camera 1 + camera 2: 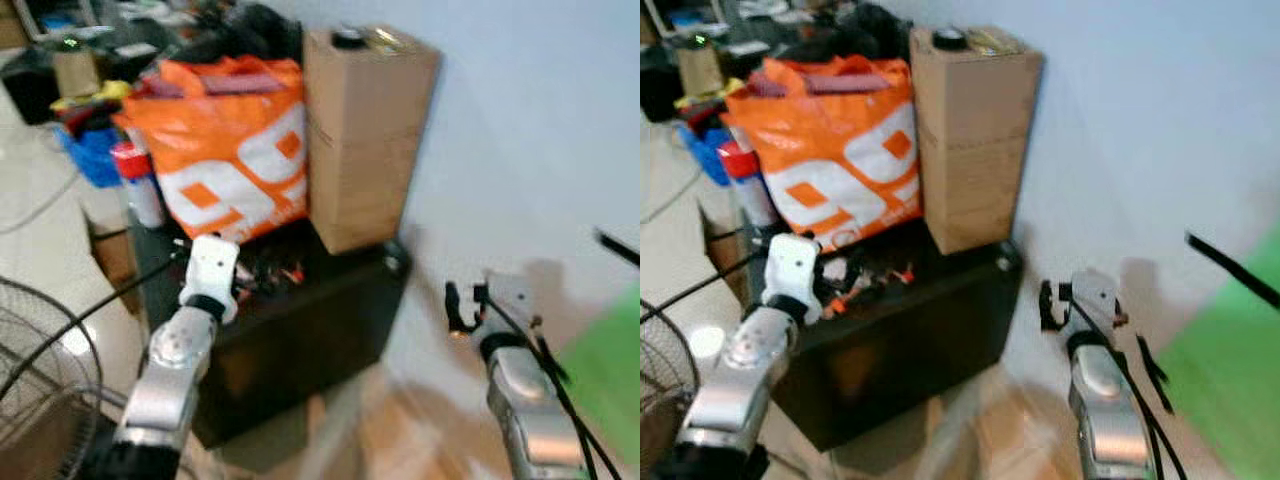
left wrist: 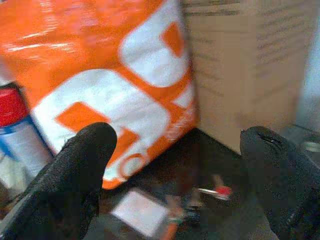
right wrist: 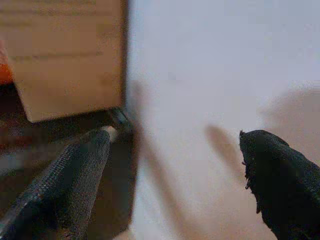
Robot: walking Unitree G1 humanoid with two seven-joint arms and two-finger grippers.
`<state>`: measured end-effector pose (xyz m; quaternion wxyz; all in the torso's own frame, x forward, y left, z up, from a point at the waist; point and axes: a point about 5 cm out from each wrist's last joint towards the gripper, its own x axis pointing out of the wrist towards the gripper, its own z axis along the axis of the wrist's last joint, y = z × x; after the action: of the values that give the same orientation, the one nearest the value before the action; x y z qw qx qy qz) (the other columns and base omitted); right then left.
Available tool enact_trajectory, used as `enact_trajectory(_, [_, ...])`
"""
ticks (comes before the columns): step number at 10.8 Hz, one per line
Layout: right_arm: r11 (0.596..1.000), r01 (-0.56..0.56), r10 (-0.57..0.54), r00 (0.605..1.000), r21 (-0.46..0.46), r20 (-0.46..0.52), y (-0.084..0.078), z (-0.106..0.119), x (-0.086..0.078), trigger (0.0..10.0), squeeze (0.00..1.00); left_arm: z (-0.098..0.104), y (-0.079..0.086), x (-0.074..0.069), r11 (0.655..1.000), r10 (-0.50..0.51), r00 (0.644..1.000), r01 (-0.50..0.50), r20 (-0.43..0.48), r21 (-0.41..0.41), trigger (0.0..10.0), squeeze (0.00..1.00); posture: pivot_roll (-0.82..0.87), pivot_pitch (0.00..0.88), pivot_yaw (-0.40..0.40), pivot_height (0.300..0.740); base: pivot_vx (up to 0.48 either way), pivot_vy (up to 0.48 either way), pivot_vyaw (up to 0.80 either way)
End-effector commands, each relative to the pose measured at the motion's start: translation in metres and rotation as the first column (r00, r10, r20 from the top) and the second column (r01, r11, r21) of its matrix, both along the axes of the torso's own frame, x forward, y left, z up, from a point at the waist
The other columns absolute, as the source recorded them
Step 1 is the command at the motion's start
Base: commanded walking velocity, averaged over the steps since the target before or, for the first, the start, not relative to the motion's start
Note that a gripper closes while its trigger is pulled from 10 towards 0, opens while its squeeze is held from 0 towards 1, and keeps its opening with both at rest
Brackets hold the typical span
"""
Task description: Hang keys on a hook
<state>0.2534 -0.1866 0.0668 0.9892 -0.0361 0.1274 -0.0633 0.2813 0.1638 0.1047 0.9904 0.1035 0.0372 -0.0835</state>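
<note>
A small bunch of keys with red and orange bits [image 2: 210, 197] lies on top of a black cabinet [image 1: 330, 320], in front of an orange bag; the same keys [image 1: 268, 275] lie just beyond my left wrist. My left gripper [image 2: 182, 165] hovers over that cabinet top, open, with nothing between its fingers [image 2: 85, 160]. My right gripper [image 3: 175, 165] is open too and faces the pale wall beside the cabinet's right end. In the left eye view the right gripper [image 1: 462, 305] is held low, right of the cabinet.
An orange and white bag [image 1: 225, 150] and a tall cardboard box [image 1: 365, 130] stand on the cabinet. A red-capped can [image 1: 135, 180] stands at its left. A wire fan [image 1: 40, 380] is at lower left. A thin dark bar [image 1: 618, 247] and a green surface [image 1: 610, 370] are at right.
</note>
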Motion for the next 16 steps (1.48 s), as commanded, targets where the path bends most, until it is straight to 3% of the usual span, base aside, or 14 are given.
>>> enact_trajectory(1, [1.0,-0.022,0.021,1.0,0.008,0.016,0.0071,0.0032,0.0039,10.0,1.0,0.0026,0.0075,0.0012,1.0,0.022,1.0,-0.022,0.01,0.013,10.0,0.67,0.01,0.0,-0.007,0.74,0.371,0.0,0.0])
enact_trajectory(4, [0.999,-0.051,0.051,0.999,0.001,0.019,0.0093,0.0039,0.0063,10.0,1.0,0.0024,0.0078,0.0018,0.999,0.028,1.0,-0.028,0.012,0.015,10.0,0.67,0.02,0.0,-0.011,0.74,0.37,0.0,0.18])
enact_trajectory(9, [0.996,-0.089,0.089,0.996,-0.002,-0.007,0.0104,0.0007,0.0063,10.0,1.0,0.001,0.009,0.0006,0.997,0.053,0.998,-0.055,0.035,0.052,10.0,0.51,0.02,0.0,-0.019,0.74,0.0,0.0,0.8])
enact_trajectory(13, [0.997,-0.071,0.071,0.997,-0.015,-0.028,0.007,-0.0012,0.0046,10.0,1.0,-0.0001,0.009,-0.0008,0.998,0.031,0.999,-0.033,0.036,0.06,10.0,0.54,0.02,0.0,-0.012,0.74,0.148,0.0,0.38])
enact_trajectory(14, [0.998,-0.067,0.066,0.998,-0.015,-0.022,0.0063,-0.0006,0.004,10.0,0.19,-0.0008,0.0085,-0.0006,0.998,0.027,0.999,-0.029,0.032,0.06,10.0,0.54,0.01,0.0,-0.009,0.74,0.416,0.0,0.0])
enact_trajectory(15, [0.998,-0.047,0.046,0.999,-0.03,-0.024,0.005,-0.0002,0.0031,10.0,0.0,-0.0011,0.0078,-0.0004,0.998,0.024,0.999,-0.025,0.03,0.058,10.0,0.55,0.01,0.0,-0.008,0.74,0.428,0.0,0.0])
enact_trajectory(16, [0.998,-0.03,0.028,0.999,-0.058,-0.03,0.0029,-0.0005,0.0029,10.0,0.0,-0.0011,0.007,-0.0001,0.998,0.021,0.999,-0.022,0.029,0.055,10.0,0.55,0.0,0.0,-0.007,0.74,0.424,0.0,0.0])
